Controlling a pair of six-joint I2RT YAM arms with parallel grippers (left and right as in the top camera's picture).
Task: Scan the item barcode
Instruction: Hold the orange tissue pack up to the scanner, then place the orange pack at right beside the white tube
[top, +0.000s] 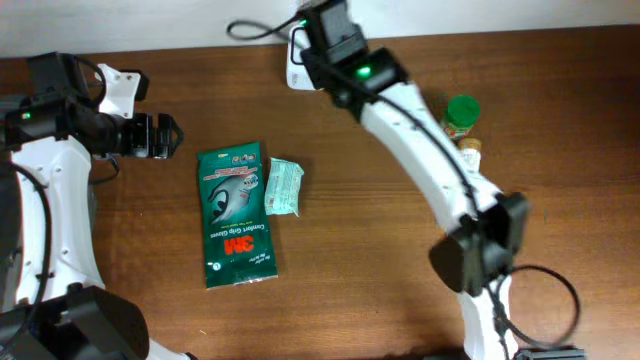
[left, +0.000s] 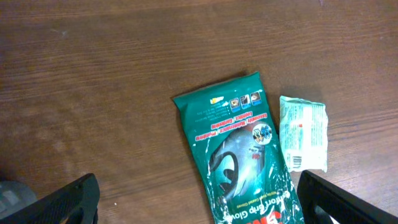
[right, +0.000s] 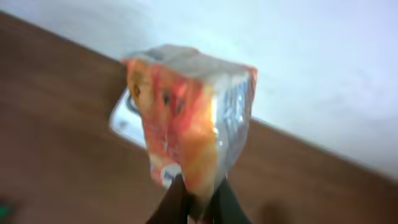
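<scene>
The orange and silver packet stands upright and blurred, its crinkled foil catching the light, pinched at its bottom edge by the right gripper. Behind its lower left side the white scanner lies flat, partly hidden by the packet

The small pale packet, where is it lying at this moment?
In the overhead view, the small pale packet lies left of centre, close beside the right edge of the green 3M glove pack.

overhead top-down, far; left wrist nearer, shares green packet
</scene>
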